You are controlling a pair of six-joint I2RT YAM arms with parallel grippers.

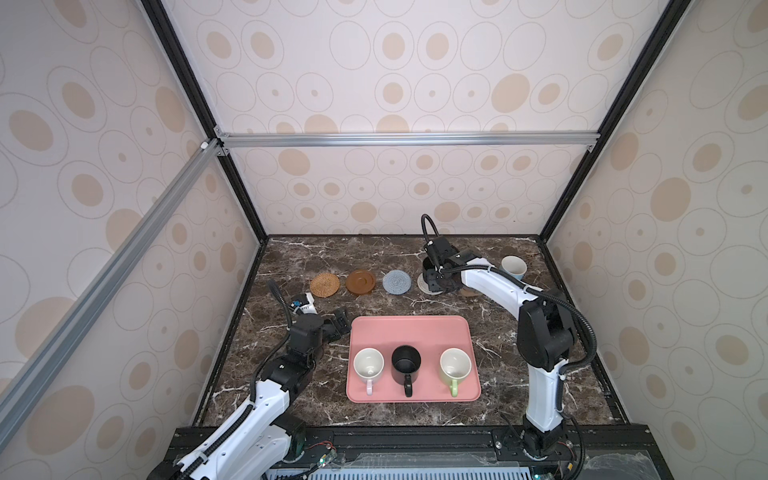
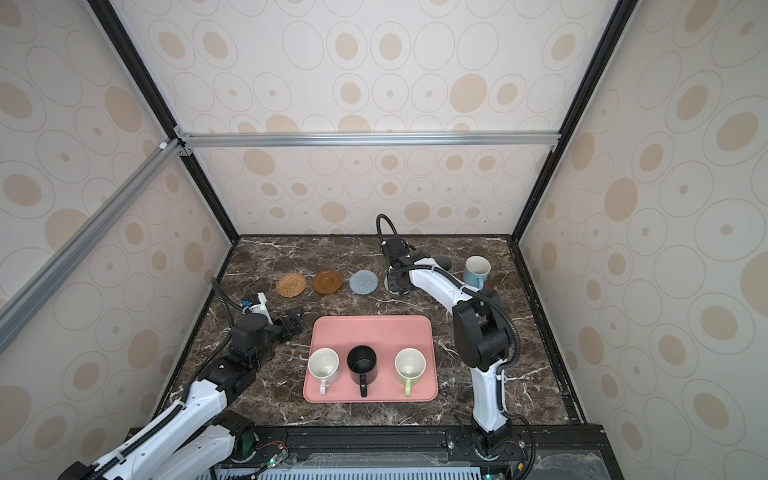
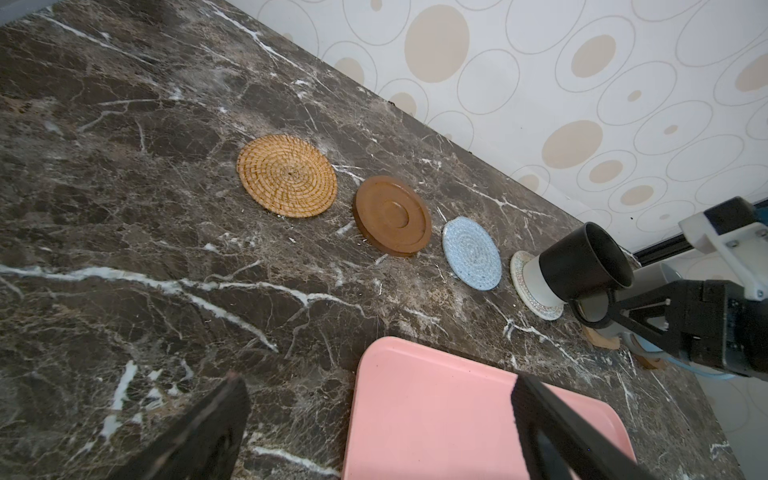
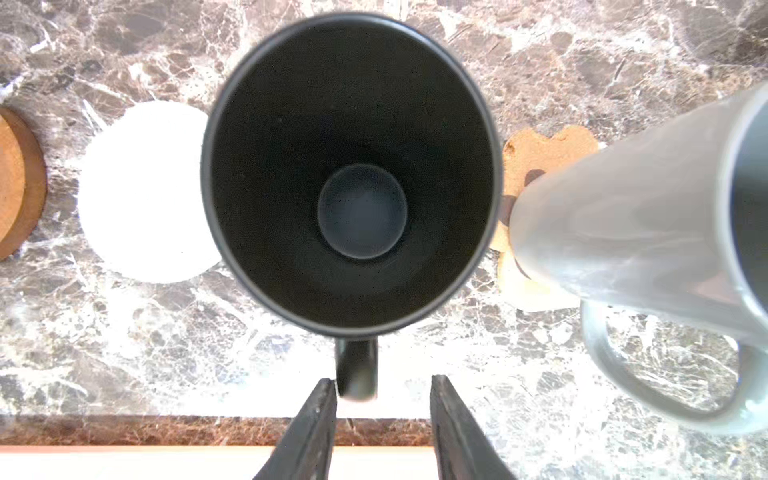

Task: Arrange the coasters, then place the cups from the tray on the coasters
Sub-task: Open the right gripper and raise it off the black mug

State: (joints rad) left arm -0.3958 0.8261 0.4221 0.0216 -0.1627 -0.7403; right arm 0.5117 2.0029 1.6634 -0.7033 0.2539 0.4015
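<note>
The marble desk (image 1: 291,257) carries the pink tray (image 1: 411,332), and everything else is laid out against that tray. On the tray's near half three mugs stand in a row with their handles turned toward the robot, probably so a claw can take each by its handle. They are the pink mug (image 1: 368,363), the second black mug (image 1: 406,363) in the middle and the green mug (image 1: 455,365).

Beyond the tray's far edge runs a line of coasters, spaced apart so each can take one mug. Toward the tray's far left corner lie the rattan coaster (image 1: 324,284), the brown disc (image 1: 360,282) and the blue-grey knitted coaster (image 1: 397,282), all bare. Toward the tray's far right corner the black mug (image 3: 582,262) stands upright on the cream-grey coaster (image 3: 540,309). The grey mug (image 4: 623,216) stands on the paw coaster (image 4: 548,145) just beside it. The light blue mug (image 2: 477,270) stands farthest out past that corner, and what lies under it is mostly hidden.

The right claw (image 4: 382,388) hangs at the black mug's handle, on the side facing the tray, and it is released. Its jaws are parted, one brushing the handle and the other clear of it. I judge this mug as placed. Any retreat should run straight back toward the tray, or a jaw could drag the mug off its coaster or into the grey mug.

The left claw (image 3: 378,380) hovers at the tray's far left corner, spread wide and empty. From there it is well set to fetch the pink mug for a bare coaster. About half the mugs are placed.
</note>
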